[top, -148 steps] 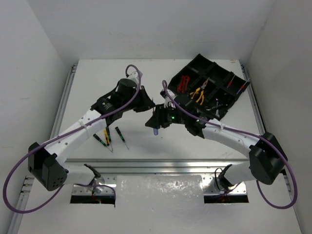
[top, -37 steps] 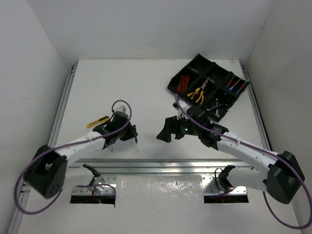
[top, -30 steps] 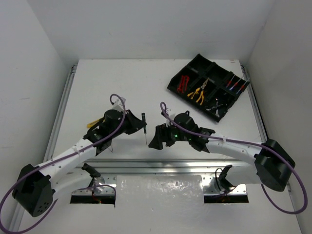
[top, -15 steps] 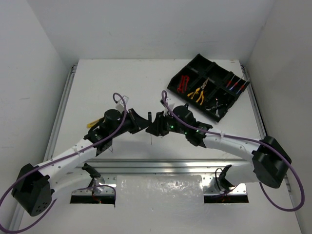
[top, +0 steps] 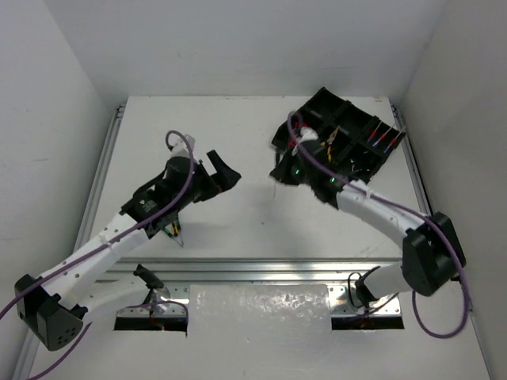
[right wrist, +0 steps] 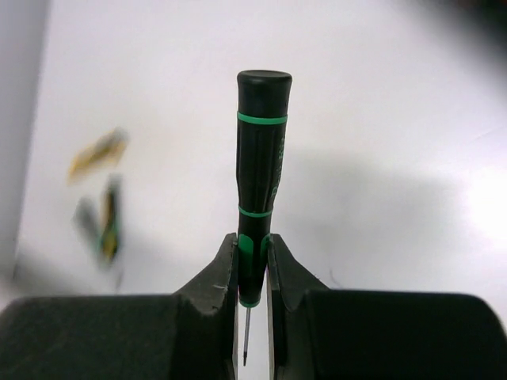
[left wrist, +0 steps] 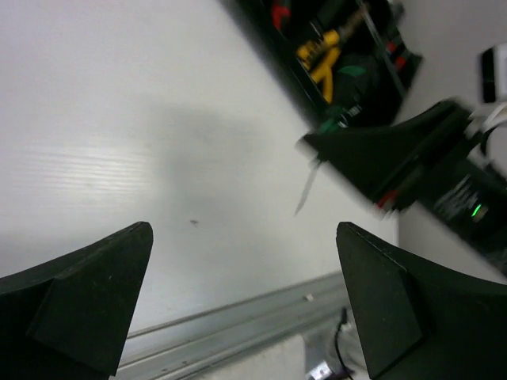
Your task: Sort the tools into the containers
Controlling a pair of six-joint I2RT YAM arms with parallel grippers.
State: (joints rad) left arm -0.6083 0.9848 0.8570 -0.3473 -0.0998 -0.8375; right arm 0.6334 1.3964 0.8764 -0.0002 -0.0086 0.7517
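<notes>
Screwdriver [right wrist: 260,158] now in right tool [right wrist: 252,244]

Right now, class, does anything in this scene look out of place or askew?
Nothing is spilled or damaged. The tray sits skewed to the table's edges, and a few thin tools lie loose under the left arm, outside it. The right gripper clamps a green-banded screwdriver; the left gripper is open.
</notes>
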